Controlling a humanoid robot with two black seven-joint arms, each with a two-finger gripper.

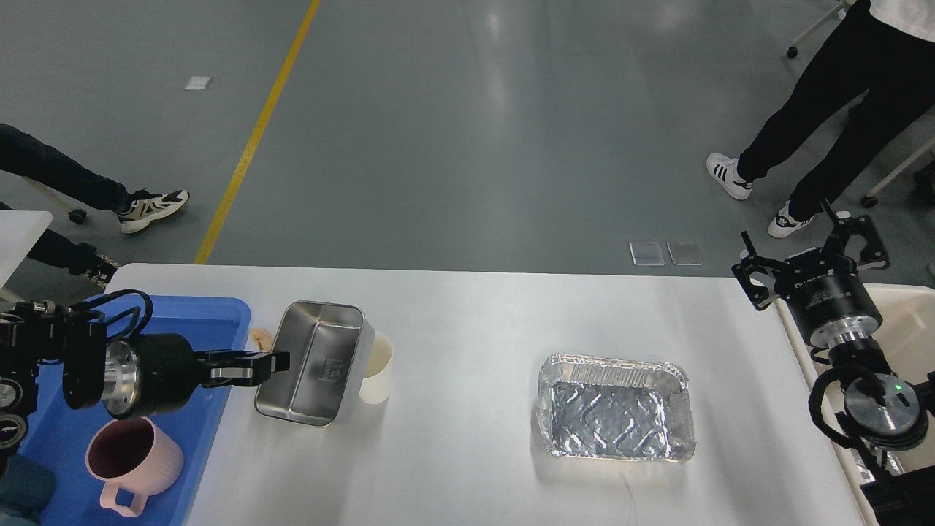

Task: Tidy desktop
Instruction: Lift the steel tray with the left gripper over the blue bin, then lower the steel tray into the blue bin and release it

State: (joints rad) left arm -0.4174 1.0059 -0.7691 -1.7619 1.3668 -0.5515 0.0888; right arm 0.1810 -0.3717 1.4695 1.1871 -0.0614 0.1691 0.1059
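The white desktop (475, 314) fills the lower view. My left gripper (274, 363) is shut on the left rim of a steel rectangular tray (318, 369) and holds it lifted and tilted above the desktop, beside the blue tray (219, 310). The steel tray hides most of a white paper cup (380, 372) and nearly all of a crumpled brown paper (258, 337). A foil tray (617, 409) lies at the centre right. My right gripper (807, 254) is open and empty above the desktop's far right edge.
A pink mug (131, 456) lies in the blue tray at the front left. A beige bin (913, 314) stands off the right edge under my right arm. People's legs stand on the floor beyond the table.
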